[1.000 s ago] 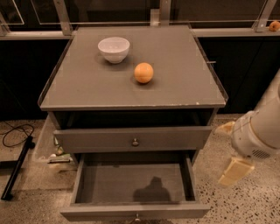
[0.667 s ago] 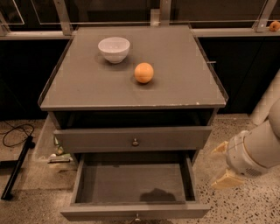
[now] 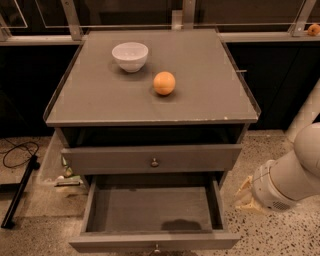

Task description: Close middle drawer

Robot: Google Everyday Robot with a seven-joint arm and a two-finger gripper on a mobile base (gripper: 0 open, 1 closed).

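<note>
Approach step: gripper, grip unreadable, hangs lower right beside the open middle drawer, whose front needs pushing inward.

Likely a robot test lab: speckled terrazzo floor, a loose black cable at left, metal-framed dark panels along the top, a robot's pincer at lower right.
</note>
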